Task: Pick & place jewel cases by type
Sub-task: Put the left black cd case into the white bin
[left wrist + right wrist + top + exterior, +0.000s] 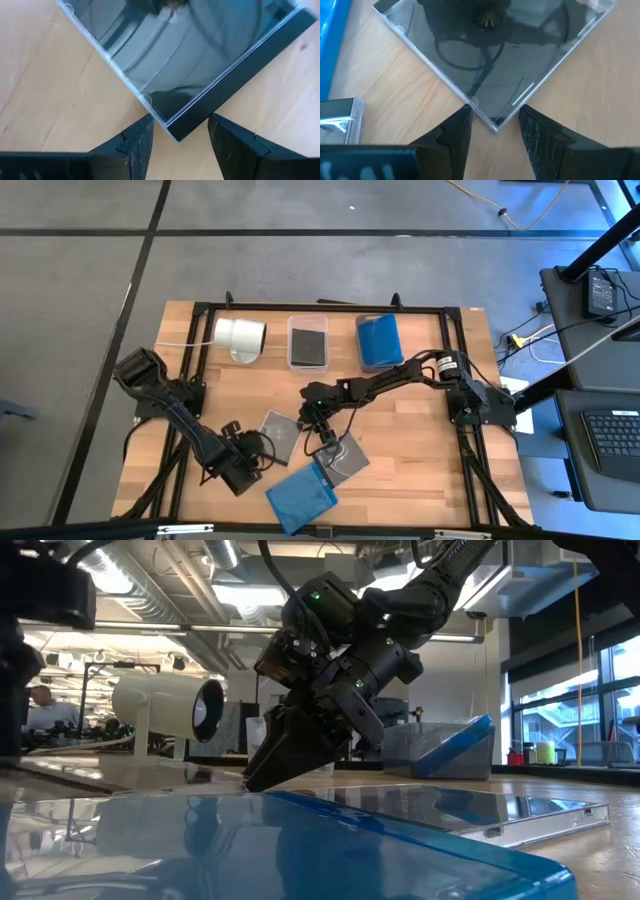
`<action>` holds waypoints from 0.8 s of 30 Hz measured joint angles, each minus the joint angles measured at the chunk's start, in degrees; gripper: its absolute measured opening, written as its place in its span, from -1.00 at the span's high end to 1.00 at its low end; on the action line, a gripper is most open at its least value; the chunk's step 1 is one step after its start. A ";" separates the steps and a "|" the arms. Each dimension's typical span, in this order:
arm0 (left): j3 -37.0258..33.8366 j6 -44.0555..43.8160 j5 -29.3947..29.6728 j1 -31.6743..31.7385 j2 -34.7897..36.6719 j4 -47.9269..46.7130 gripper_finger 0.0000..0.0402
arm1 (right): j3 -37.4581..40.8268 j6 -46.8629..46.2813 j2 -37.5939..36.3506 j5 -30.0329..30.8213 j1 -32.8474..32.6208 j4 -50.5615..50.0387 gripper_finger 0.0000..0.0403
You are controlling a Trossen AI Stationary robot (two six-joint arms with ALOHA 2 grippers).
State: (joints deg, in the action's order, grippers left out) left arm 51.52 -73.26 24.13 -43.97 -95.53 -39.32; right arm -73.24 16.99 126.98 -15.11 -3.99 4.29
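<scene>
My left gripper [179, 131] [258, 446] is open, low over the table's near left. Its fingers stand on either side of one corner of a dark grey jewel case [190, 60] [280, 430] lying flat on the wood. My right gripper [494, 119] [325, 435] [262, 768] is open too and slants down. Its fingers flank a corner of a second dark case. A translucent blue case [300, 496] [300, 850] lies flat at the near edge. I see no touch at either corner.
Along the far side stand a white cylinder [240, 336] [165, 705], a clear bin with a dark case in it [308, 342] and a bin holding blue [378, 340] [440, 750]. The blue case [330, 40] lies close beside the right gripper.
</scene>
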 joint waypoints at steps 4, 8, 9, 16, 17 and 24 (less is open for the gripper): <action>0.04 -0.01 0.43 0.19 1.11 -0.12 0.09 | 0.01 0.00 0.00 -0.02 0.00 0.00 0.17; 0.07 0.34 0.58 0.20 1.14 0.10 0.09 | 0.01 0.00 0.00 -0.02 0.00 0.00 0.17; 0.07 0.73 0.58 0.20 1.14 0.21 0.09 | 0.01 0.02 0.00 -0.02 0.00 0.00 0.17; 0.12 1.46 0.47 0.20 1.16 1.76 0.09 | 0.01 0.03 0.00 -0.02 0.00 0.03 0.17; 0.18 1.47 0.36 0.20 1.19 1.94 0.09 | 0.01 0.02 0.00 -0.02 0.00 0.09 0.17; 0.20 3.13 0.38 0.20 1.23 2.94 0.09 | 0.10 0.02 0.00 -0.04 0.00 0.52 0.17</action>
State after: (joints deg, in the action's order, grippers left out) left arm 51.72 -70.13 24.51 -43.77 -94.30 -36.38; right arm -73.14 17.02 126.98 -15.16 -3.99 4.82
